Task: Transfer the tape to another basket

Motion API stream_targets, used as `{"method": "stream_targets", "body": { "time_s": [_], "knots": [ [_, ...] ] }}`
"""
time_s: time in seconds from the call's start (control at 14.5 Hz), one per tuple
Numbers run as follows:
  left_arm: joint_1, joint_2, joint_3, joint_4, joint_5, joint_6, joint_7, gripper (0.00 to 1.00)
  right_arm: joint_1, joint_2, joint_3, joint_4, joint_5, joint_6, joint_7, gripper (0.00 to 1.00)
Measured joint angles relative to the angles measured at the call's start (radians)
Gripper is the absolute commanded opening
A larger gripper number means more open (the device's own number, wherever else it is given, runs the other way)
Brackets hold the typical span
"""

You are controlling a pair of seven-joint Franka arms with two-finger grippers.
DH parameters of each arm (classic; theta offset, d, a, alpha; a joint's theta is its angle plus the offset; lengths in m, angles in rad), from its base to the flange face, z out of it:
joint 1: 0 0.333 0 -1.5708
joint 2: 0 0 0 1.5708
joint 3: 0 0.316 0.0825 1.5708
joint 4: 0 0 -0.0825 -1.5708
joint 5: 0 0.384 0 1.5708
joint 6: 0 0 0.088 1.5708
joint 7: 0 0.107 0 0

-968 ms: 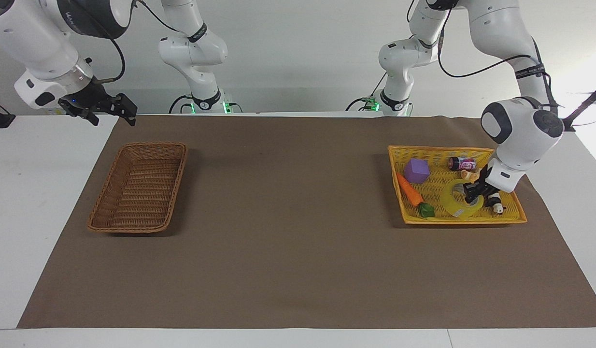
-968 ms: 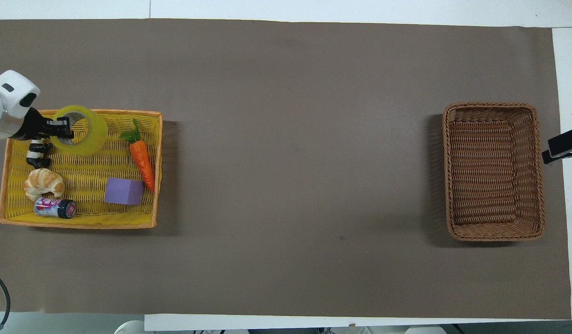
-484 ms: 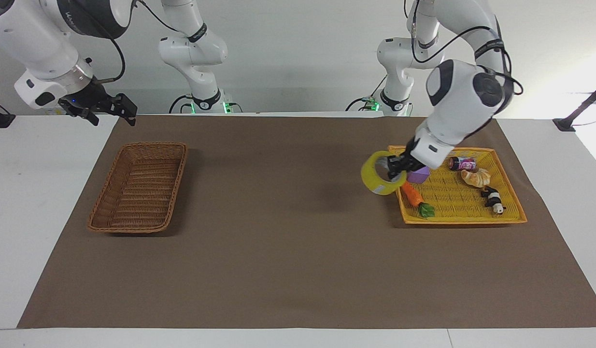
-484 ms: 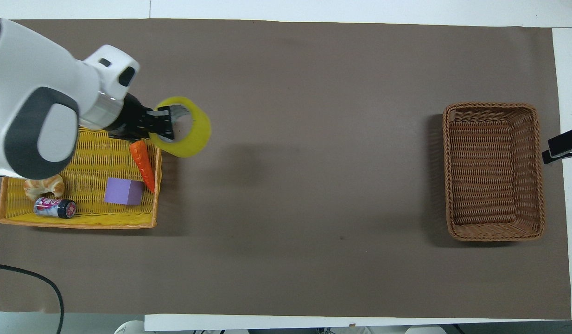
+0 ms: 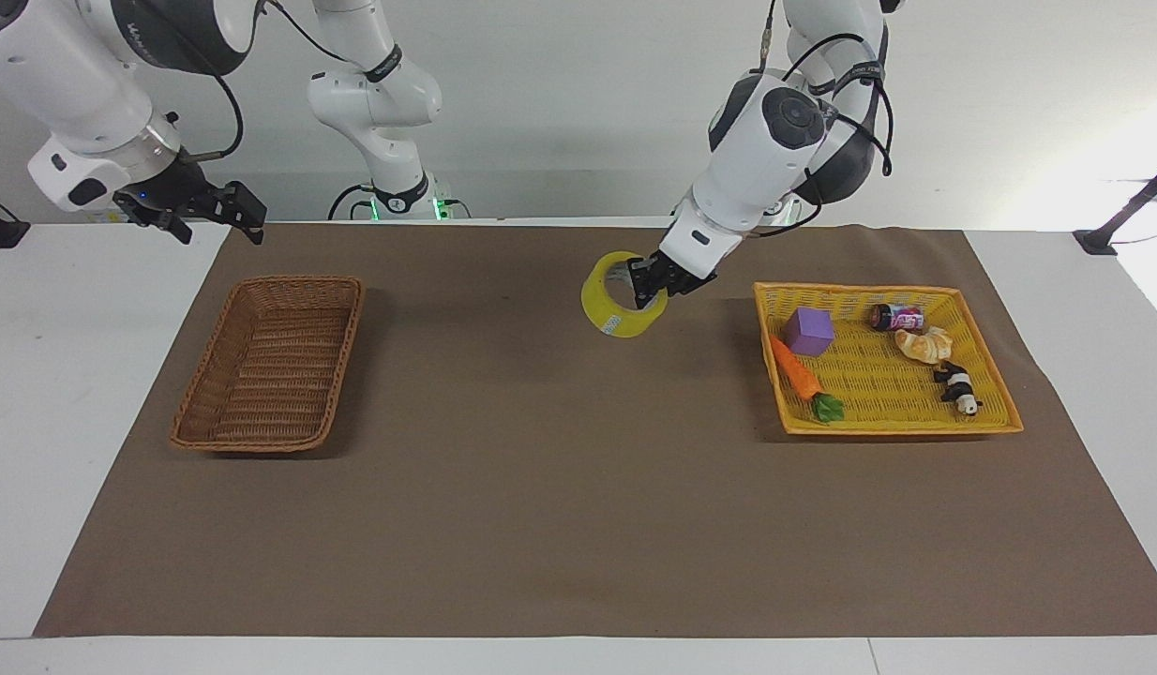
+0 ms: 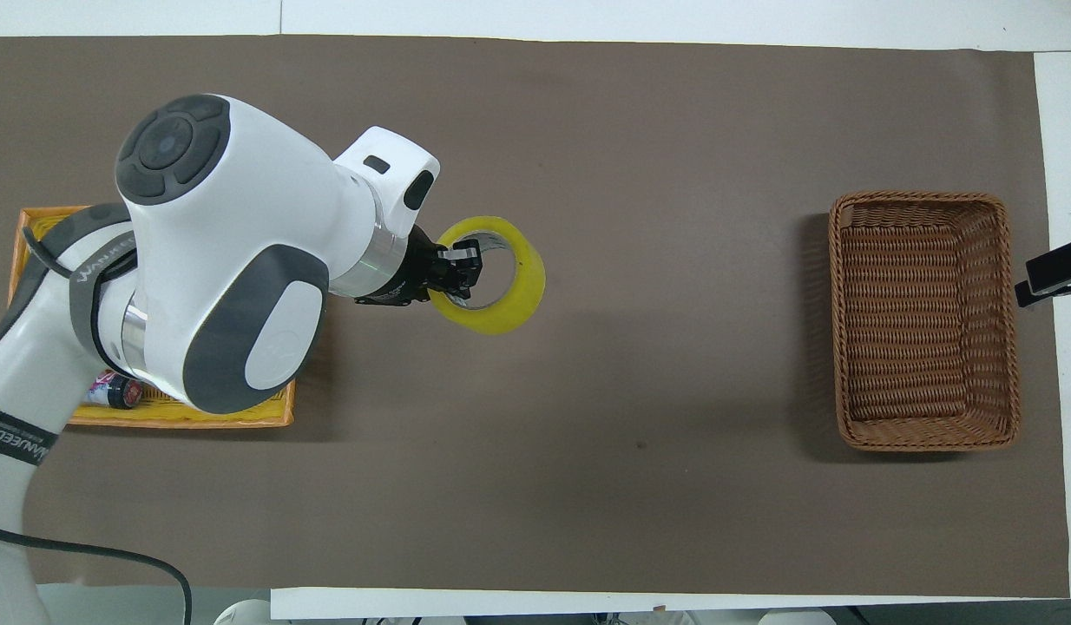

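Note:
My left gripper (image 5: pixel 652 286) is shut on the rim of the tape (image 5: pixel 608 314), a yellowish ring. It holds the tape in the air over the brown mat, between the two baskets and closer to the yellow tray. In the overhead view one finger of the left gripper (image 6: pixel 462 267) sits inside the tape (image 6: pixel 514 308). The brown wicker basket (image 5: pixel 302 279) stands toward the right arm's end of the table and shows nothing in it; it also shows in the overhead view (image 6: pixel 922 198). My right gripper (image 5: pixel 213 214) waits open in the air beside that basket, at the mat's edge (image 6: pixel 1052 278).
The yellow plastic tray (image 5: pixel 902 428) toward the left arm's end holds a purple cube (image 5: pixel 809 331), a carrot (image 5: pixel 796 370), a croissant (image 5: pixel 924 344), a can (image 5: pixel 897 317) and a small panda toy (image 5: pixel 958 386). My left arm hides most of the tray (image 6: pixel 197 421) in the overhead view.
My left gripper has lifted the tape out of the yellow tray and carried it over the mat toward the wicker basket. The right arm has not moved.

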Motion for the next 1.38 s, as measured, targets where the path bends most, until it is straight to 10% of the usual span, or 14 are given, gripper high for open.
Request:
{"method": "stream_targets", "body": {
  "time_s": [0.62,1.38],
  "knots": [
    [0.006,-0.039,0.026,0.028,0.039,-0.012,0.000,0.00,0.016,0.000,0.009,-0.029,0.414,0.053,-0.022,1.00],
    [-0.023,-0.056,0.012,0.032,0.033,-0.017,-0.029,0.00,0.269,0.012,0.021,-0.237,0.918,0.429,0.035,1.00]
  ]
}}
